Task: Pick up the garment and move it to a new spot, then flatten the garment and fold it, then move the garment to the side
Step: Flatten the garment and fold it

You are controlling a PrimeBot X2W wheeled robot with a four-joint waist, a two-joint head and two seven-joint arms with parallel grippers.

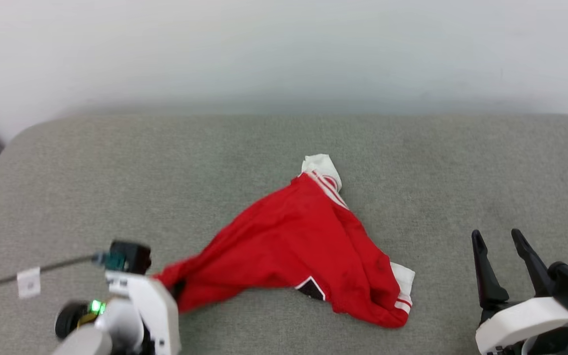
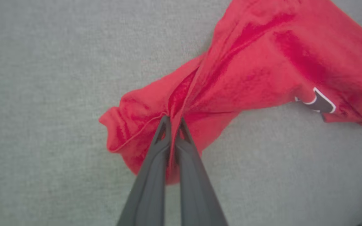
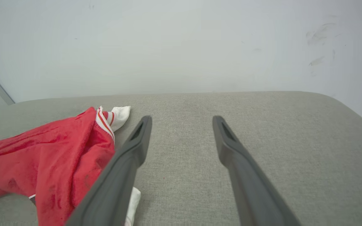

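The garment (image 1: pixel 303 246) is a crumpled red shirt with white striped sleeve ends, lying on the grey cushion (image 1: pixel 91 197). A bit of black, white-outlined print (image 1: pixel 311 287) peeks out at its near edge. My left gripper (image 2: pixel 173 121) is shut on a fold of the garment (image 2: pixel 262 62) at its left corner; in the head view my wrist (image 1: pixel 136 305) hides the pinch. My right gripper (image 1: pixel 498 236) stands open to the right of the shirt, apart from it, with nothing between its fingers (image 3: pixel 138 141). The garment (image 3: pixel 52 157) lies left of those fingers.
The grey cushion (image 3: pixel 262 125) reaches back to a pale wall (image 1: pixel 284 49). Bare fabric lies left, right and behind the shirt. A cable with a white tag (image 1: pixel 28 282) runs off from my left wrist.
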